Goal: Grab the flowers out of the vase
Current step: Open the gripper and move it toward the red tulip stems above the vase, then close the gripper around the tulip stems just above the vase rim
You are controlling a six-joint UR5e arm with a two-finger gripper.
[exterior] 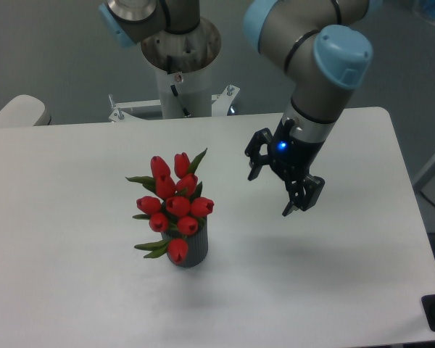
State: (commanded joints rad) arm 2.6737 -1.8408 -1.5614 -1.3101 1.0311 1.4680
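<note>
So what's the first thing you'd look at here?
The bright red flowers pop out first, standing in a short dark vase near the middle of the white table. Next is the big grey and blue robot arm to their right, its black gripper open above the table.

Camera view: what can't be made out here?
- The flowers' stems: hidden inside the vase and behind the buds.
- The vase's mouth: covered by blooms and leaves.
- The arm's upper links: cut off by the top edge.
- The gripper's inner finger faces: too small to read.
</note>
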